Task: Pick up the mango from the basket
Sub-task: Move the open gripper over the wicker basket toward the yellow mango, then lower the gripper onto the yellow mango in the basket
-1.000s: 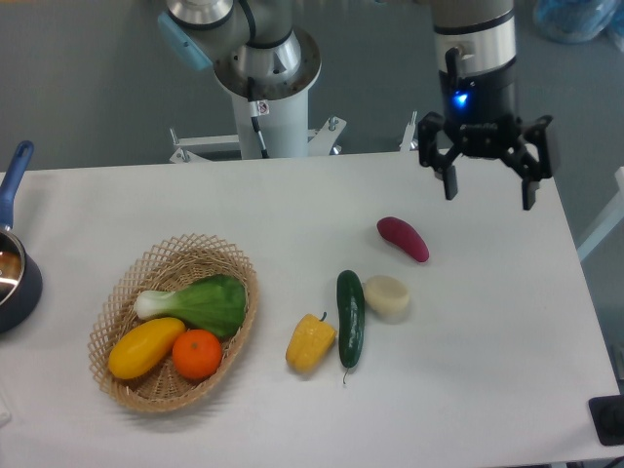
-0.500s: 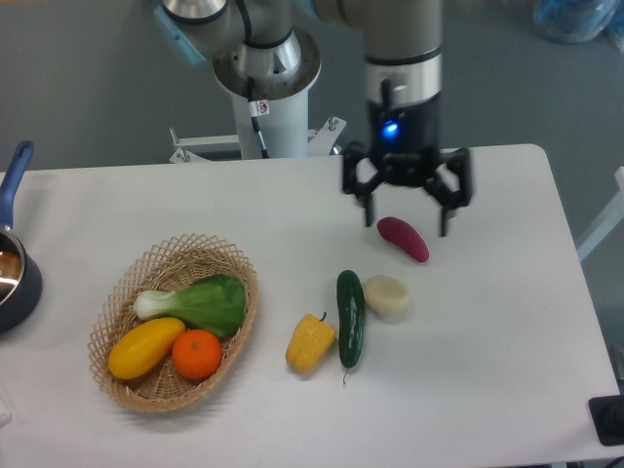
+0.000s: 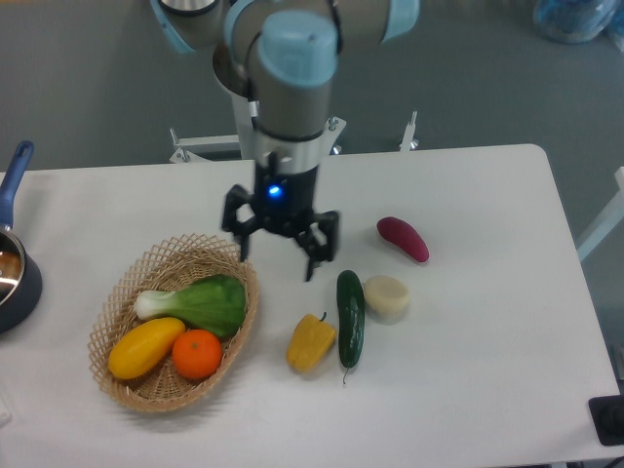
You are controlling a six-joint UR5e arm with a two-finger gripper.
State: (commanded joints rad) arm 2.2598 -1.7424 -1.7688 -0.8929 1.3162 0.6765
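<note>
From above I can reach the mango [image 3: 144, 347] freely; the orange [image 3: 198, 353] touches its right end, bok choy [image 3: 198, 302] lies just behind, basket [image 3: 125, 386] rim close left.

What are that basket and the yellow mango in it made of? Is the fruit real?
The basket looks like tan woven wicker; its open-weave scalloped rim shows. The mango is smooth, evenly yellow-orange and slightly glossy, which hints at a plastic replica, though the picture cannot settle that.

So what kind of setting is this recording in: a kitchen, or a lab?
Most likely a robotics lab or test cell, not a kitchen. A pedestal-mounted arm with an open gripper works over a plain white table, where a basket of fruit and vegetables looks staged, on grey flooring.
</note>
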